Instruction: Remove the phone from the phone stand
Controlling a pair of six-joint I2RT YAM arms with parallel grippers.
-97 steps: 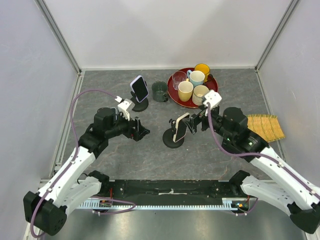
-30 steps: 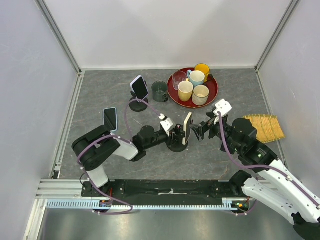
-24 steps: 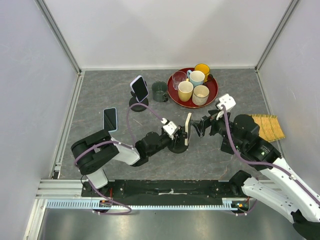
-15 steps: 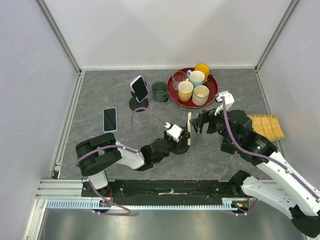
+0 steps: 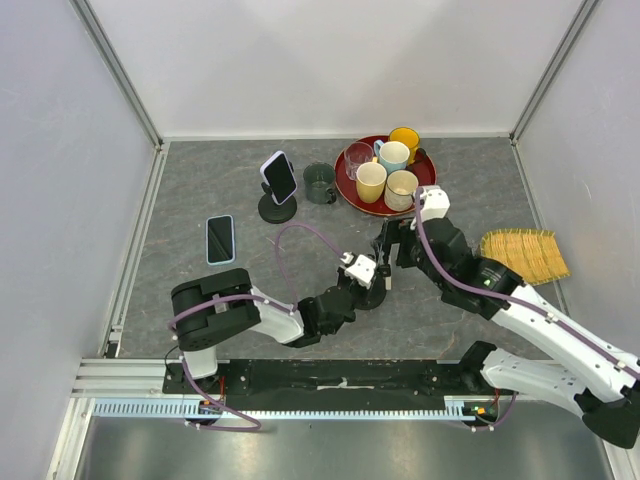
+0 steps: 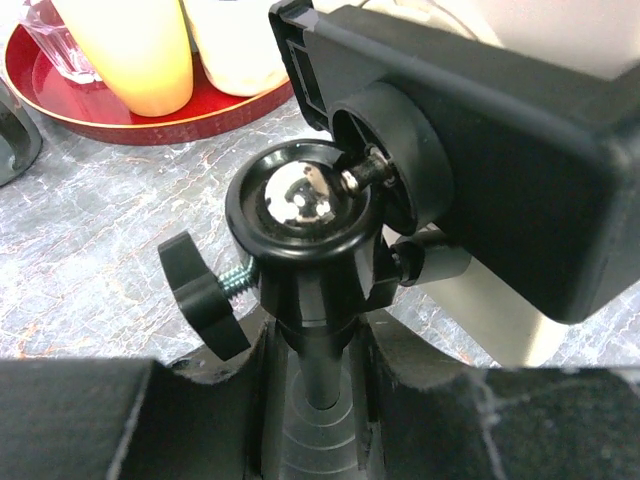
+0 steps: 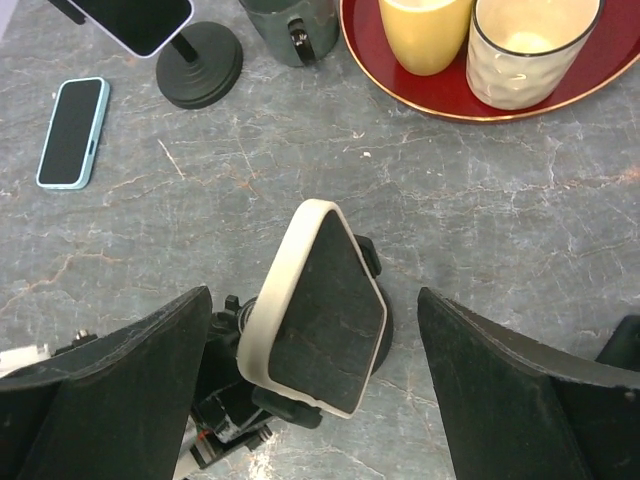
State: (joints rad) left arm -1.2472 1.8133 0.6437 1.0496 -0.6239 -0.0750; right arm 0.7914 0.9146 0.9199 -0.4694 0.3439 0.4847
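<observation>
A phone in a cream case (image 7: 320,310) sits clamped, tilted, on a black phone stand (image 6: 305,200) near the table's middle. My right gripper (image 7: 312,298) is open and straddles the phone from above, with a gap on each side between its fingers (image 7: 120,390) and the case. My left gripper (image 6: 318,395) is shut on the stand's post just below the ball joint. In the top view the right gripper (image 5: 384,243) hides most of the phone, and the left gripper (image 5: 360,284) is at the stand's post.
A second stand with a lavender phone (image 5: 278,180) is at the back left. A blue-cased phone (image 5: 220,239) lies flat. Behind are a dark green mug (image 5: 320,183) and a red tray (image 5: 343,185) of cups. A bamboo mat (image 5: 523,255) lies at the right.
My right gripper has moved left and down over the phone until its fingers straddle it. The left arm has folded in further, now holding the stand's post, and the stand has shifted slightly right.
</observation>
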